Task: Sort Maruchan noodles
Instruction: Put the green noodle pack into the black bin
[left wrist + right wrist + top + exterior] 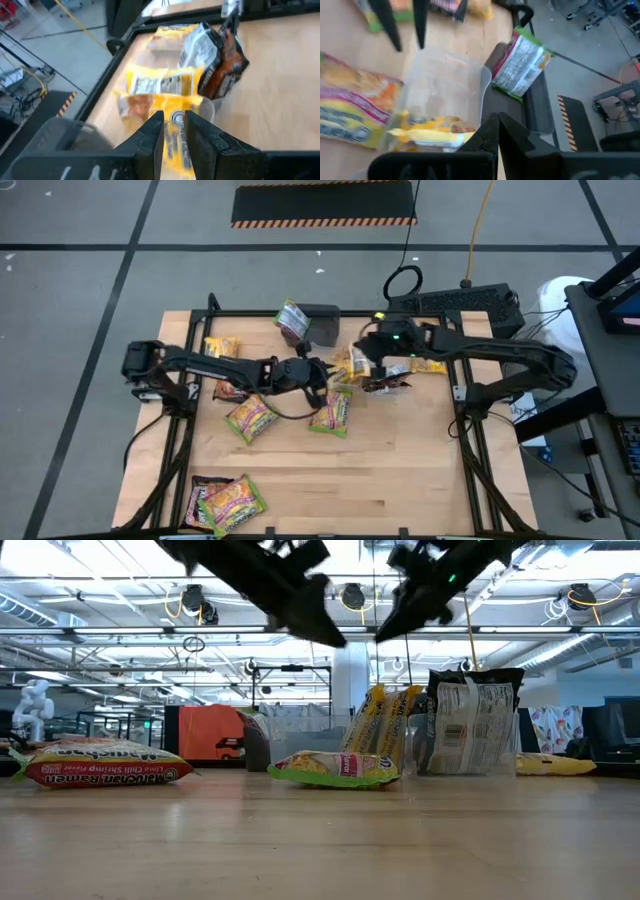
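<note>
We note a clear plastic tub (445,85) beside the dark grey box (322,326) on the wooden table (400,460); left gripper (173,131) slightly parted, empty, over a yellow crinkly noodle packet (165,87); right gripper (496,131) closed, empty.

Yellow ramen packets (162,90) in a clear tub (445,82) — green-edged, pink-banded packets (331,411) on pale wood table (400,470); dark brown-red packet (222,70); black-orange striped floor mat (323,204).

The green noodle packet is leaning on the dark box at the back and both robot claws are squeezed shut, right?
Not quite. The left gripper has a gap between its fingers in the left wrist view. The right gripper is shut, and the green noodle packet does lean on the dark box.
</note>
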You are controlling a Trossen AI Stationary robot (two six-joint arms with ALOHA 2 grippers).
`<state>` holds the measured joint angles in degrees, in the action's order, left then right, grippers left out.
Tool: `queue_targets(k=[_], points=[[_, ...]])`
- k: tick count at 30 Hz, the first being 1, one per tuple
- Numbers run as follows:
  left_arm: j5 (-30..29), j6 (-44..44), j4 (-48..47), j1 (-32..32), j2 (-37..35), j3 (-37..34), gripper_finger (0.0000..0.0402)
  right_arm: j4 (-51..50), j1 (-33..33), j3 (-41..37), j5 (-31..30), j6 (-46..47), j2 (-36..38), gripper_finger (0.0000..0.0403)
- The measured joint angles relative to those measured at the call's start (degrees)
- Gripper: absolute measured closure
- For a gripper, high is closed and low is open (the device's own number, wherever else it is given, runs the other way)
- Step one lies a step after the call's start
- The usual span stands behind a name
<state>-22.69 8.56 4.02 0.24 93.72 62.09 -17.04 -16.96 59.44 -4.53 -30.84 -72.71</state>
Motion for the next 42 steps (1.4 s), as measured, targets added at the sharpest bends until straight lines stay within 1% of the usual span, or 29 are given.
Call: queue_targets(k=[2, 4, 6, 8, 9, 12, 15, 19, 23, 27, 30, 34, 37, 42], points=[[0.0, -0.1, -1.9, -0.4, -2.1, 0.2, 0.0319, -3.6, 0.7, 0.1, 0.0, 1.9, 3.7, 0.0403], [0.0, -0.5, -8.1, -1.0, -4.9, 0.0, 0.0319, -7.8, 2.1, 0.0, -0.2, 2.4, 6.8, 0.0403], [0.0, -0.8, -11.0, -2.0, -7.0, 0.1, 0.0319, -11.4, 3.5, 0.1, -0.4, 2.5, 9.9, 0.0403], [-0.1, -2.3, -17.1, -3.2, -9.6, 0.0, 0.0319, -14.7, 5.7, 0.0, -1.6, 3.2, 11.8, 0.0403], [-0.1, -3.2, -18.1, -3.9, -10.7, 0.0, 0.0319, -15.7, 6.7, 0.1, -1.9, 3.6, 12.9, 0.0403], [-0.1, -6.3, -25.0, -6.3, -14.1, 0.0, 0.0319, -20.0, 10.8, 0.0, -4.3, 5.3, 14.4, 0.0403], [-0.4, -10.1, -29.6, -9.1, -17.2, 0.0, 0.0319, -23.7, 15.4, 0.0, -6.4, 6.4, 14.5, 0.0403], [-2.5, -15.9, -35.6, -13.1, -20.5, 0.0, 0.0319, -25.3, 22.3, 0.0, -9.4, 6.7, 12.6, 0.0403], [-4.5, -21.6, -41.0, -17.1, -23.0, 0.0, 0.0319, -24.5, 28.8, 0.0, -13.1, 8.4, 9.6, 0.0403], [-5.1, -27.3, -44.6, -20.6, -25.0, 0.0, 0.0319, -21.8, 34.3, 0.0, -16.2, 9.6, 5.4, 0.0403], [-5.9, -29.8, -45.9, -22.9, -25.3, 0.0, 0.0319, -16.7, 37.8, 0.0, -18.4, 9.0, 1.6, 0.0403], [-6.0, -32.2, -47.3, -25.6, -25.3, 0.0, 0.0319, -7.6, 41.1, 0.0, -22.3, 8.8, -3.8, 0.0403], [-6.0, -34.0, -47.6, -27.3, -25.3, 0.0, 0.0319, -2.5, 42.5, 0.0, -22.7, 9.6, -7.2, 0.0403], [-6.0, -36.2, -47.6, -30.8, -25.3, 0.0, 0.0319, -0.7, 44.1, 0.0, -22.5, 13.1, -11.5, 0.0394]])
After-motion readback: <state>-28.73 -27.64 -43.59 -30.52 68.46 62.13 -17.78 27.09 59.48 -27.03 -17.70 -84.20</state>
